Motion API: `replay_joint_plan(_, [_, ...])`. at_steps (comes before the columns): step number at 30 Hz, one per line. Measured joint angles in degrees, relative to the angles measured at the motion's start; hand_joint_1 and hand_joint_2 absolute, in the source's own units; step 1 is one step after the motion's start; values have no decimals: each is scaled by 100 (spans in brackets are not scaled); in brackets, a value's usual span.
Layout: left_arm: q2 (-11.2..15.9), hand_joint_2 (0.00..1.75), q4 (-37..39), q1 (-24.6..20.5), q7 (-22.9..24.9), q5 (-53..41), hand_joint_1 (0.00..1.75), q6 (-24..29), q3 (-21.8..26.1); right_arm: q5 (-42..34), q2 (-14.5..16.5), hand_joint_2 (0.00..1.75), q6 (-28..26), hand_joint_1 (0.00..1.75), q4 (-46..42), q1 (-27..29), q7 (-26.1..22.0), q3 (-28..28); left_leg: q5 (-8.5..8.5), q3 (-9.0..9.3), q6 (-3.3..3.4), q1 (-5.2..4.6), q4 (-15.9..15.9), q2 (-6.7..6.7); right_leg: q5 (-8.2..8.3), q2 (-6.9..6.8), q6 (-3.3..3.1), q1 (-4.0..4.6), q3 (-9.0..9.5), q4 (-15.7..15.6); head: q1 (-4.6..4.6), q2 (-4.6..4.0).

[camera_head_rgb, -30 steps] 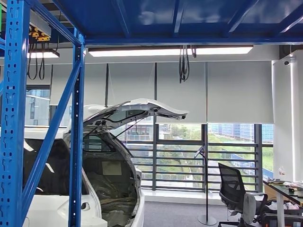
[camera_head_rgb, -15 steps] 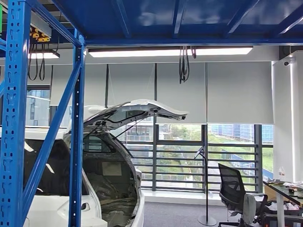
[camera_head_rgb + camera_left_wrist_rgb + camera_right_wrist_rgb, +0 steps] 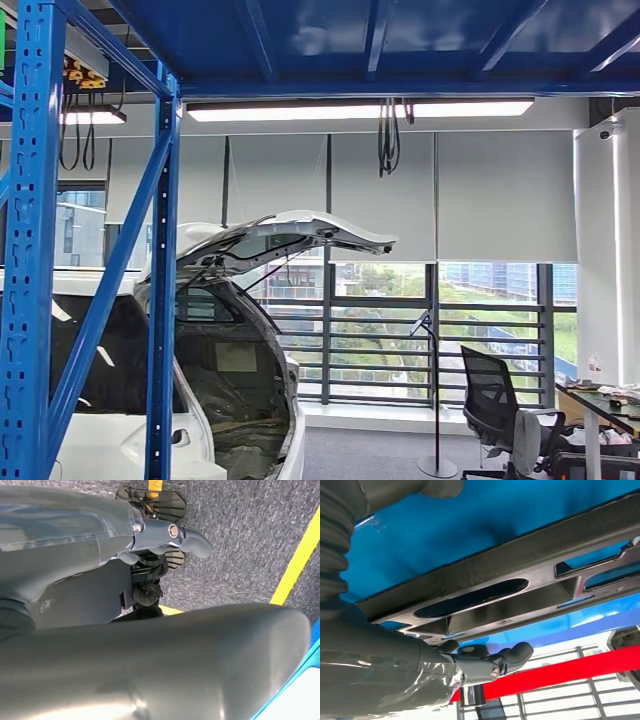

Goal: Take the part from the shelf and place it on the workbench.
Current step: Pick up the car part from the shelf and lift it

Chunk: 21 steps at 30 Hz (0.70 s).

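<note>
Head view unchanged from half a second ago: same blue shelf (image 3: 162, 280) upright and brace at the left, same white car (image 3: 226, 330) with tailgate raised behind it, office chair (image 3: 498, 405) low at the right before the windows. No shift of the camera, no shift of things.

Right wrist view: right hand (image 3: 478, 667) just beside the long dark part (image 3: 508, 597), which lies flat on the blue shelf deck along its edge; thumb out straight next to it, other fingers hidden, so cannot tell whether closed on the part or merely near it. Red bar (image 3: 580, 667) beyond the hand.

Left wrist view: left hand (image 3: 166, 535) hanging over grey carpet (image 3: 241, 540) crossed by a yellow line (image 3: 298, 560); thumb extended, fingers apart, nothing held.
</note>
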Motion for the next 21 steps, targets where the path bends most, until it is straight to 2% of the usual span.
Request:
replay_joint_plan(6, [1, 0, 0, 1, 0, 5, 0, -4, 0, -7, 0, 175, 60, 4, 0, 1, -13, -51, 0, 1, 0, 0, 0, 0, 0, 0, 0, 0, 0, 0, 0, 0])
replay_joint_plan(10, [0, 0, 0, 2, 0, 7, 0, -4, 0, 22, 0, 175, 44, 173, 2, 20, -6, -60, 0, 0, 0, 0, 0, 0, 0, 0, 0, 0, 0, 0, 0, 0])
replay_joint_plan(21, [0, 0, 0, 3, 1, 16, 0, -9, 0, 56, 0, 175, -40, 175, 4, 79, -3, -66, 0, 0, 0, 0, 0, 0, 0, 0, 0, 0, 0, 0, 0, 0])
